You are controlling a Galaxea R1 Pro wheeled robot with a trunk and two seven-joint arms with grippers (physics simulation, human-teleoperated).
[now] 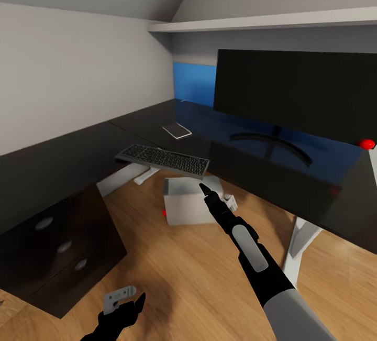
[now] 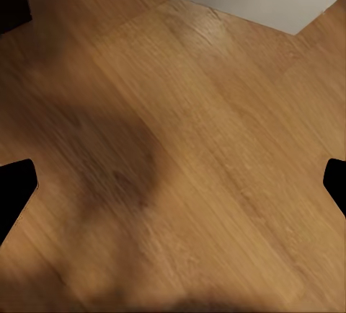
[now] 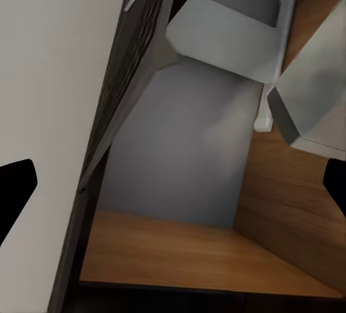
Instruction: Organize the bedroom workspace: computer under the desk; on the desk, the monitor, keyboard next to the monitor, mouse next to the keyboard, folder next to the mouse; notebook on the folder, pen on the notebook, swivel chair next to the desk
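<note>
Head view: the right arm extends forward from the lower right, black forearm with a grey oval panel and a light grey upper sleeve. The right gripper (image 1: 203, 188) points at the near edge of the keyboard (image 1: 163, 159), its tip just below that edge; whether it touches cannot be told. In this view the fingers appear close together, while in the right wrist view the two black fingertips (image 3: 16, 192) sit far apart at the frame edges with nothing between them, so the gripper is spread wide and holds nothing.

The left gripper (image 1: 125, 307) hangs low, near the drawer unit (image 1: 63, 246) of the desk (image 1: 63, 163), above the wood floor (image 1: 188, 273). In the left wrist view its fingertips (image 2: 14, 190) are also wide apart and empty, over bare plank flooring.

The keyboard is flat, black with grey keys, and overhangs the desk's inner corner edge, tilted. The desk top is glossy black and L-shaped, with a blue back panel and a white leg (image 1: 303, 241). The monitor (image 1: 296, 97) stands on the desk to the keyboard's right, a wide black screen on a curved black stand, cut off at the frame's right edge. A small flat grey item (image 1: 177, 131) lies on the desk behind the keyboard; its identity is unclear. The computer (image 1: 191, 199), a light grey box, sits on the floor under the desk, partly hidden by the keyboard and arm.
</note>
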